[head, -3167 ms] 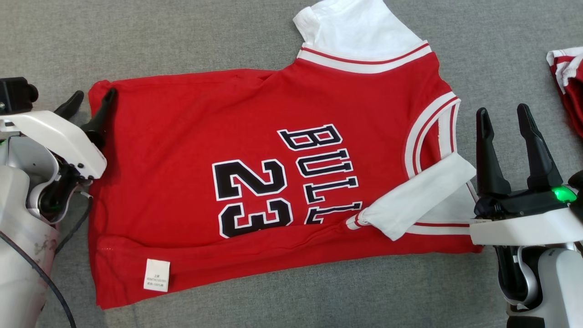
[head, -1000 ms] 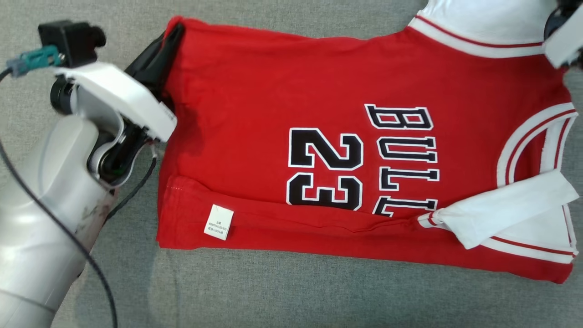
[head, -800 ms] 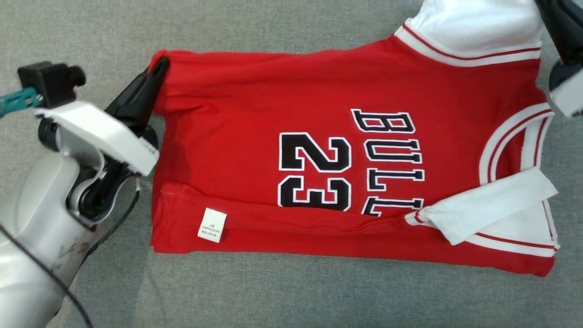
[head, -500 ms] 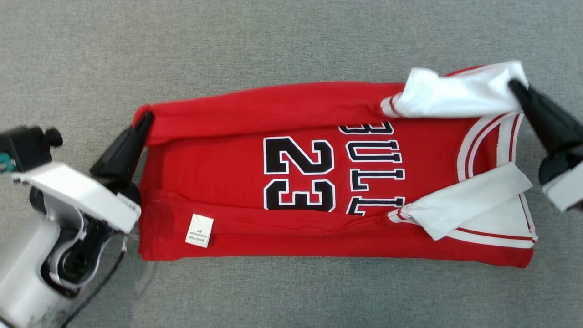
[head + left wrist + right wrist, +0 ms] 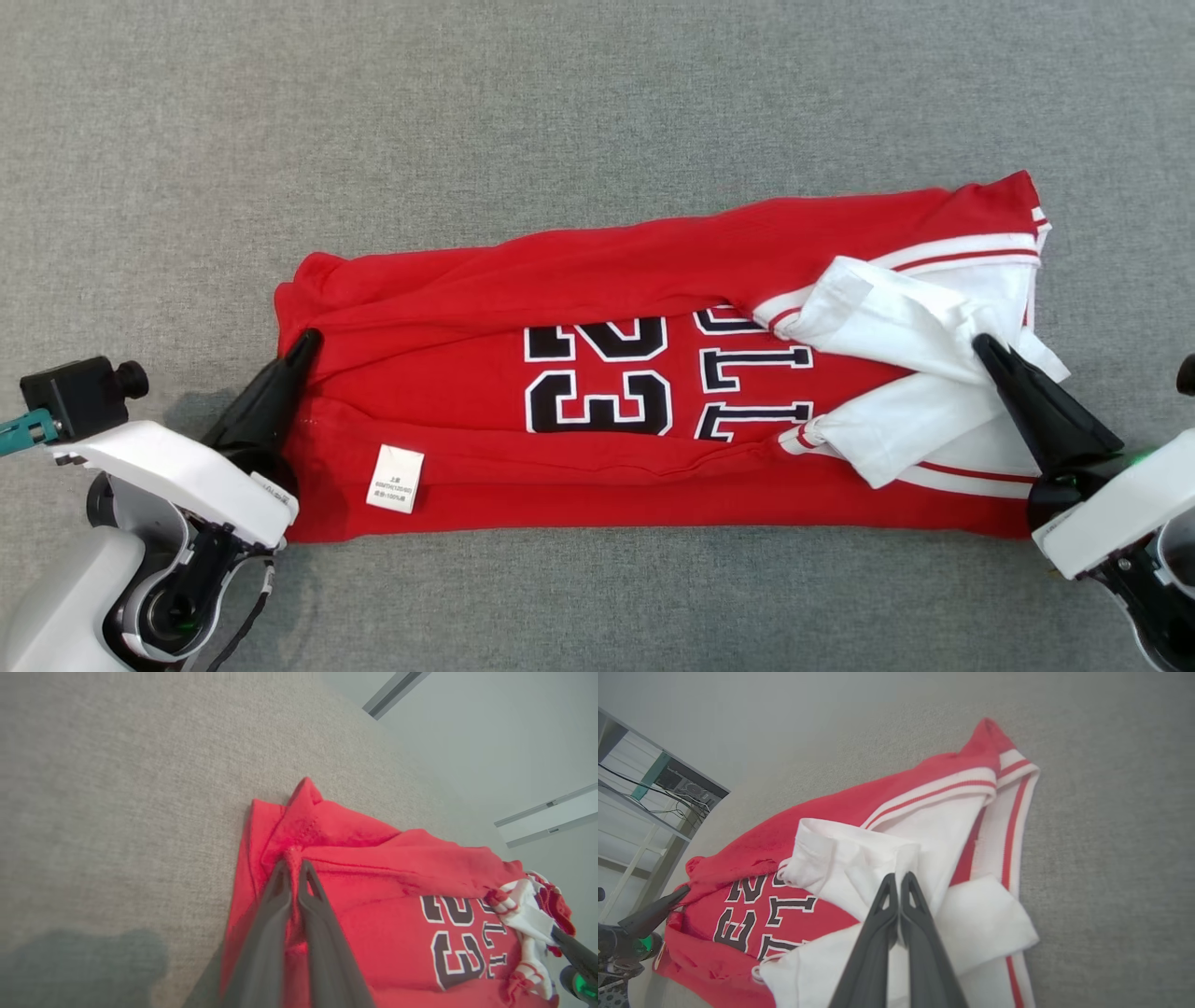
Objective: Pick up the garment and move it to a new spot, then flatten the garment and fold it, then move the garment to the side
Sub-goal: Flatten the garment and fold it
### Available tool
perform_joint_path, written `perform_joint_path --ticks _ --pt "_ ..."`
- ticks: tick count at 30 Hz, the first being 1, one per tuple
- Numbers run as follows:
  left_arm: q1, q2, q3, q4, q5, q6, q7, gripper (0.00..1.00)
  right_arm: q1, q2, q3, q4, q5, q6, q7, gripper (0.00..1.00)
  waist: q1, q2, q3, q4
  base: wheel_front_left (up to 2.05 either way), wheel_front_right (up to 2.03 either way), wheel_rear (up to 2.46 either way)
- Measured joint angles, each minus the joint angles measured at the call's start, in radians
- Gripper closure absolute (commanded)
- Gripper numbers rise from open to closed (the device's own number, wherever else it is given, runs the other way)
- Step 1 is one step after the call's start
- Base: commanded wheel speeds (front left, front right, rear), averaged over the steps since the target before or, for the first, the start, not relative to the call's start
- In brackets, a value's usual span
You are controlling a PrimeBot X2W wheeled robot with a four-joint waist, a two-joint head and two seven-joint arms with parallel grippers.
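Garment (image 5: 579,280): red knit cloth, matt, soft, faintly fuzzy in the wrist views. Sleeves (image 5: 896,322): white cloth, smooth, matt. Trim (image 5: 962,250): white-and-red striped cloth band, matt. Numerals (image 5: 597,401): black edged in white, flatter and smoother than the cloth around them. Label (image 5: 394,479): white, thin; paper or satin, cannot tell. Counter (image 5: 560,112): grey woven covering, coarse, matt. Left end effector (image 5: 306,341) and right end effector (image 5: 982,345): dark, smooth, matt, plastic or rubber. Wrist housings (image 5: 177,467): white plastic, slight gloss.
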State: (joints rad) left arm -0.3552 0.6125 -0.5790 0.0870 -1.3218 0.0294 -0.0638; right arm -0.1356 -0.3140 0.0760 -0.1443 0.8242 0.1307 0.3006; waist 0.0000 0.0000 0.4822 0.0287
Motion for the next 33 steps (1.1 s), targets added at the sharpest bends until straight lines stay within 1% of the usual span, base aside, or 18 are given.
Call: perform_joint_path --ticks 1,2,6,8,11,13,15,17,20,23,25,27,30,33 --pt "0.0 -0.002 0.002 0.005 0.006 0.006 -0.012 0.0 0.008 0.009 -0.009 0.0 -0.011 0.0 -0.001 0.58 0.0 0.0 -0.003 -0.001 0.0 0.0 0.0" --pt "0.0 -0.004 0.003 0.012 0.015 0.007 -0.026 0.0 0.017 0.021 -0.014 -0.002 -0.016 0.0 -0.004 0.0 0.0 0.0 -0.006 -0.001 0.0 0.0 0.0" --pt "0.013 -0.02 0.027 0.025 0.065 0.03 -0.129 0.0 0.054 0.059 -0.021 -0.015 -0.03 0.0 -0.038 0.0 0.0 0.0 -0.027 -0.006 0.0 0.0 0.0" --pt "0.022 -0.033 0.06 0.022 0.104 0.059 -0.172 0.0 0.07 0.068 -0.032 -0.031 -0.047 0.0 -0.081 0.0 0.0 0.0 -0.041 -0.009 0.0 0.0 0.0" --pt "0.035 -0.05 0.126 -0.012 0.208 0.116 -0.194 0.0 0.086 0.083 -0.058 -0.063 -0.088 0.0 -0.171 0.0 0.0 0.0 -0.064 -0.011 0.0 0.0 0.0" --pt "0.05 -0.09 0.203 -0.055 0.304 0.153 -0.195 0.0 0.088 0.095 -0.08 -0.078 -0.125 0.0 -0.234 0.0 0.0 0.0 -0.079 -0.014 0.0 0.0 0.0" --pt "0.062 -0.142 0.283 -0.114 0.41 0.172 -0.196 0.0 0.087 0.107 -0.097 -0.083 -0.174 0.0 -0.28 0.0 0.0 0.0 -0.091 -0.017 0.0 0.0 0.0" --pt "0.084 -0.186 0.341 -0.155 0.512 0.182 -0.196 0.0 0.082 0.12 -0.107 -0.083 -0.225 0.0 -0.321 0.0 0.0 0.0 -0.102 -0.02 0.0 0.0 0.0" --pt "0.109 -0.243 0.407 -0.204 0.647 0.181 -0.196 0.0 0.053 0.138 -0.136 -0.075 -0.322 0.0 -0.382 0.0 -0.0001 0.0 -0.118 -0.024 0.0 0.0 0.0" --pt "0.133 -0.28 0.445 -0.219 0.747 0.162 -0.196 0.0 0.037 0.163 -0.148 -0.052 -0.41 0.0 -0.419 0.0 -0.0001 0.0 -0.135 -0.027 0.0 0.0 0.0" --pt "0.151 -0.29 0.468 -0.203 0.786 0.141 -0.196 0.0 0.028 0.165 -0.145 -0.035 -0.47 0.0 -0.435 0.0 -0.0001 0.0 -0.145 -0.027 0.0 0.0 0.0" --pt "0.17 -0.294 0.474 -0.185 0.835 0.128 -0.196 0.0 0.023 0.172 -0.141 -0.014 -0.517 0.0 -0.448 0.0 0.0 0.0 -0.154 -0.026 0.0 0.0 0.0" --pt "0.198 -0.3 0.474 -0.156 0.876 0.112 -0.196 0.0 0.025 0.176 -0.132 0.026 -0.555 0.0 -0.449 0.0 0.0 0.0 -0.166 -0.023 0.0 0.0 0.0" --pt "0.209 -0.312 0.469 -0.138 0.894 0.097 -0.196 0.0 0.031 0.187 -0.132 0.053 -0.563 0.0 -0.451 0.0 0.0 0.0 -0.174 -0.014 0.0 0.0 0.0"
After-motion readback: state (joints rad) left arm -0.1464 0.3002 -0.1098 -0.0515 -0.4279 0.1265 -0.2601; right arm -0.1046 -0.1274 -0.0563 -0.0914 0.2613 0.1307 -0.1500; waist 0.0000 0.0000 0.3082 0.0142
